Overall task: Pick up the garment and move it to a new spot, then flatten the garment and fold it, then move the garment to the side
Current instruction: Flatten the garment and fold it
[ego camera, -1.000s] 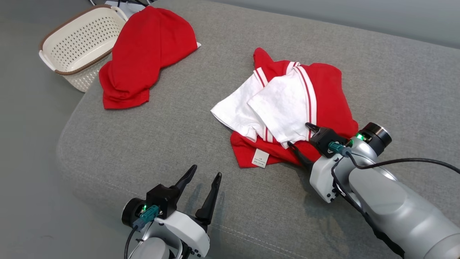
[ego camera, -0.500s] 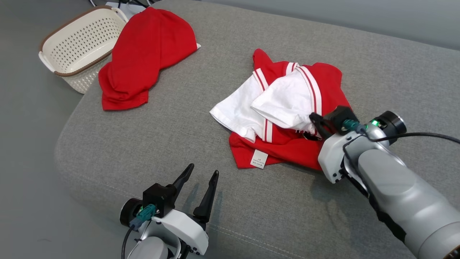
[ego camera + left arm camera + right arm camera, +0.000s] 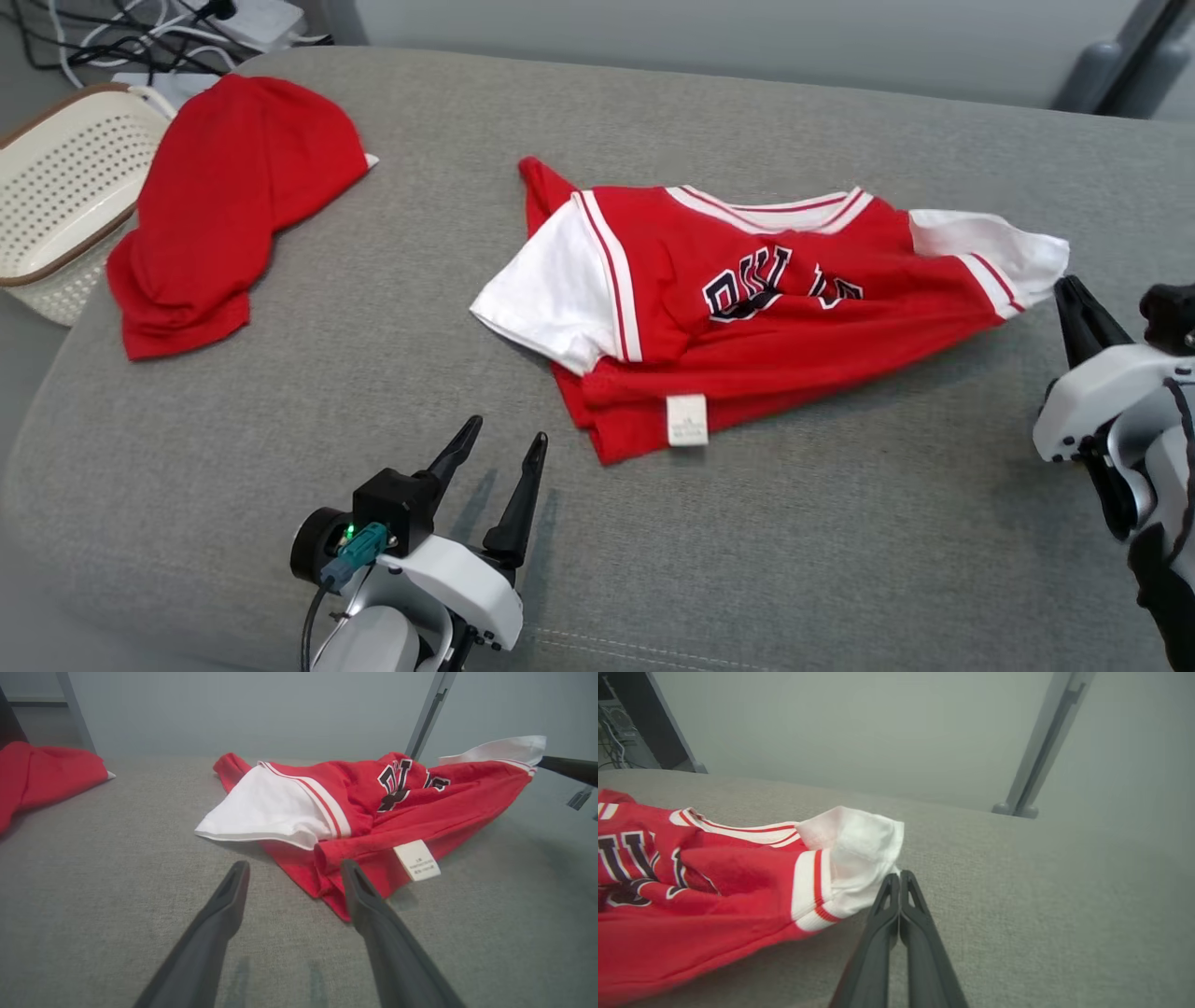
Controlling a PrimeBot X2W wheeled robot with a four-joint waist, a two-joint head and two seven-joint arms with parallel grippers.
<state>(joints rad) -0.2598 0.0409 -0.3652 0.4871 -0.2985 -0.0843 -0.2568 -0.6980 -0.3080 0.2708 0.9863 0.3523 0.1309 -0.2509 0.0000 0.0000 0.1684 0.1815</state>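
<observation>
The garment (image 3: 766, 308) is a red jersey with white sleeves and dark lettering, lying stretched across the grey cushion. My right gripper (image 3: 1069, 291) is at its right end, shut on the edge of the white sleeve (image 3: 859, 854); the closed fingertips (image 3: 899, 877) pinch the cloth, which is pulled taut toward them. My left gripper (image 3: 499, 441) stands open near the cushion's front edge, just short of the jersey's lower left corner (image 3: 336, 891). Its fingers hold nothing. A white label (image 3: 416, 860) hangs off the hem.
A second red garment (image 3: 224, 205) lies crumpled at the cushion's far left. Beside it stands a cream perforated basket (image 3: 56, 187), with cables (image 3: 140, 23) on the floor behind. A grey metal post (image 3: 1041, 742) rises beyond the cushion's back edge.
My right gripper has shut on the white sleeve and pulled it far to the right, spreading the bunched jersey out. The head camera has shifted too. My left gripper has moved only a little.
</observation>
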